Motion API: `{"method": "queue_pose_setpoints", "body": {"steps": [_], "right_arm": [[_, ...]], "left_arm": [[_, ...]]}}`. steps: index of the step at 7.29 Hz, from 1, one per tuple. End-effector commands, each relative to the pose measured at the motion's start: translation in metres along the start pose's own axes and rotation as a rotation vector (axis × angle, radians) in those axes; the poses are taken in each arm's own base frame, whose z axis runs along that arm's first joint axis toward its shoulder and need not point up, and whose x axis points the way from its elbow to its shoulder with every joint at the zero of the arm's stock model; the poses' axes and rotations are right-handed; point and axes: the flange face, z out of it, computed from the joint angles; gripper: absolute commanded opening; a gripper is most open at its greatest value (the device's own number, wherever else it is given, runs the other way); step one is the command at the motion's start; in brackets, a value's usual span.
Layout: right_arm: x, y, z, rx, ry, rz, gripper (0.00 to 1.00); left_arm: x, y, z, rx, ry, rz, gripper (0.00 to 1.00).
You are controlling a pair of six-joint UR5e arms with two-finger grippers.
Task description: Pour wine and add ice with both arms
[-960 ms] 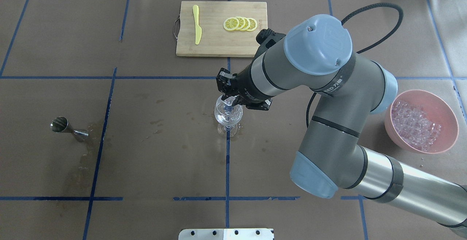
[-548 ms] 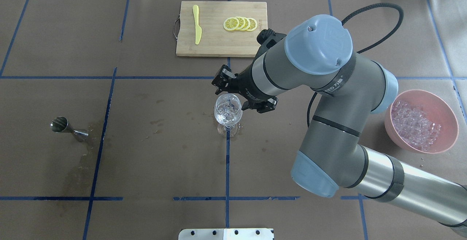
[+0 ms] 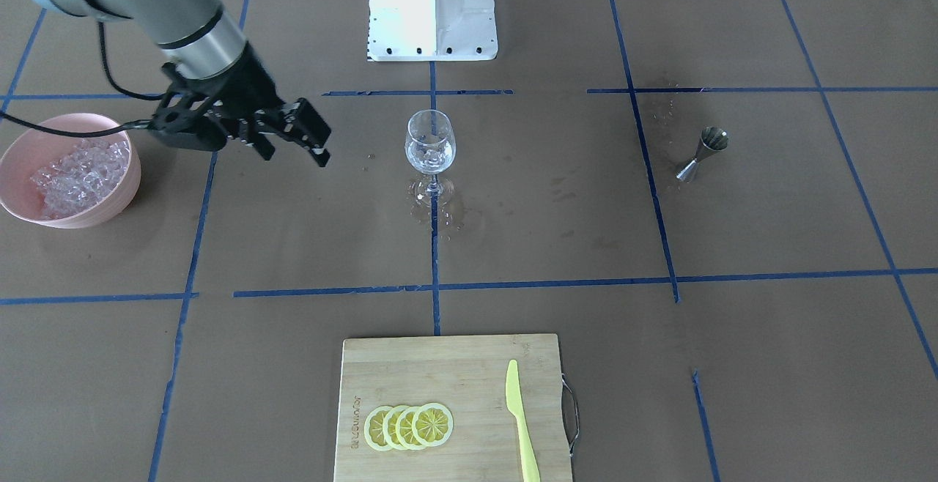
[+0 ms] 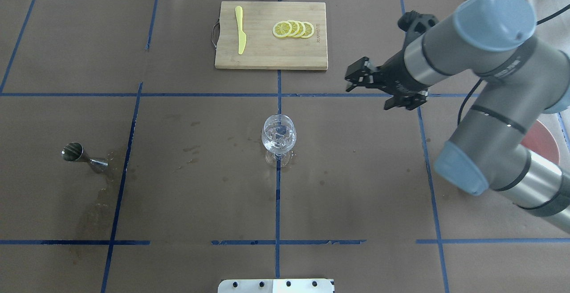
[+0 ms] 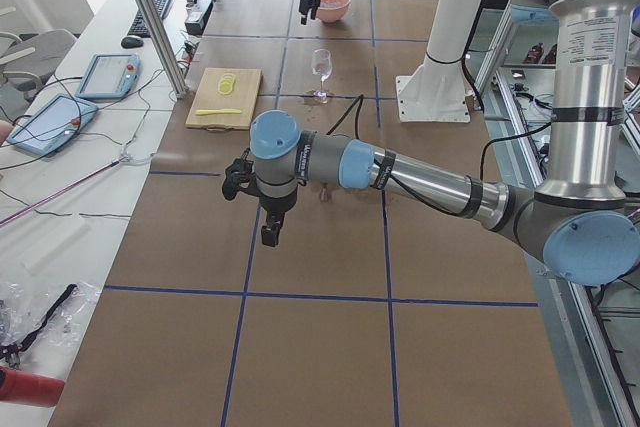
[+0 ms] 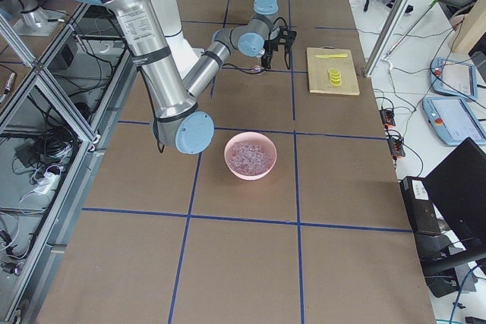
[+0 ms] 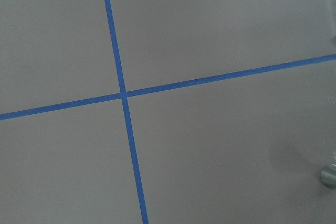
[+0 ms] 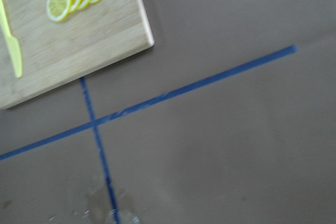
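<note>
The right fingers (image 3: 311,130) hang between ice (image 3: 77,167) and glass (image 3: 430,146).

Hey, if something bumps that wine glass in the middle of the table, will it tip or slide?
Probably tips easily: the wine glass stands tall on a thin stem and small foot, with ice up in the bowl. Likely fragile: thin clear glass. The wet patch underneath might let it slide.
</note>
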Motion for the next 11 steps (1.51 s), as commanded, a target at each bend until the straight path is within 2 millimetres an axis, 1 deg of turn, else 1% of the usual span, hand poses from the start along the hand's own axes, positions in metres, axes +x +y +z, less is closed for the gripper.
{"method": "queue_pose_setpoints", "body": {"steps": [1, 2, 3, 4, 5, 6, 7, 8, 9, 10, 11], "right_arm": [[0.137, -0.085, -0.063, -0.003, 0.050, -0.090, 1.00], [0.198, -0.113, -0.094, 0.008, 0.061, -0.146, 1.00], [0.255, -0.129, -0.116, 0.021, 0.100, -0.218, 1.00], [0.299, -0.136, -0.130, -0.001, 0.157, -0.303, 1.00], [0.341, -0.147, -0.149, -0.029, 0.203, -0.373, 1.00], [0.378, -0.156, -0.164, -0.074, 0.228, -0.428, 1.00], [0.398, -0.161, -0.170, -0.094, 0.255, -0.450, 1.00], [0.430, -0.173, -0.175, -0.105, 0.274, -0.481, 1.00], [0.449, -0.181, -0.169, -0.129, 0.285, -0.495, 1.00], [0.468, -0.187, -0.162, -0.147, 0.284, -0.462, 1.00], [0.473, -0.188, -0.158, -0.150, 0.284, -0.444, 1.00]], "left_arm": [[0.001, -0.002, -0.002, 0.015, -0.002, 0.014, 1.00], [0.001, -0.002, -0.001, 0.014, -0.001, 0.018, 1.00], [0.001, -0.003, 0.000, 0.014, -0.001, 0.018, 1.00], [0.004, -0.009, -0.004, 0.023, 0.000, 0.025, 1.00], [0.003, -0.013, -0.003, 0.021, 0.005, 0.020, 1.00], [0.002, -0.012, -0.006, 0.026, -0.004, 0.008, 1.00], [-0.002, -0.006, -0.004, 0.020, -0.004, 0.005, 1.00], [-0.006, -0.005, 0.000, 0.013, -0.004, 0.004, 1.00], [-0.008, -0.004, 0.003, 0.009, -0.004, 0.002, 1.00], [-0.020, 0.000, 0.014, -0.014, -0.003, -0.021, 1.00], [-0.021, 0.000, 0.015, -0.015, -0.001, -0.023, 1.00]]}}
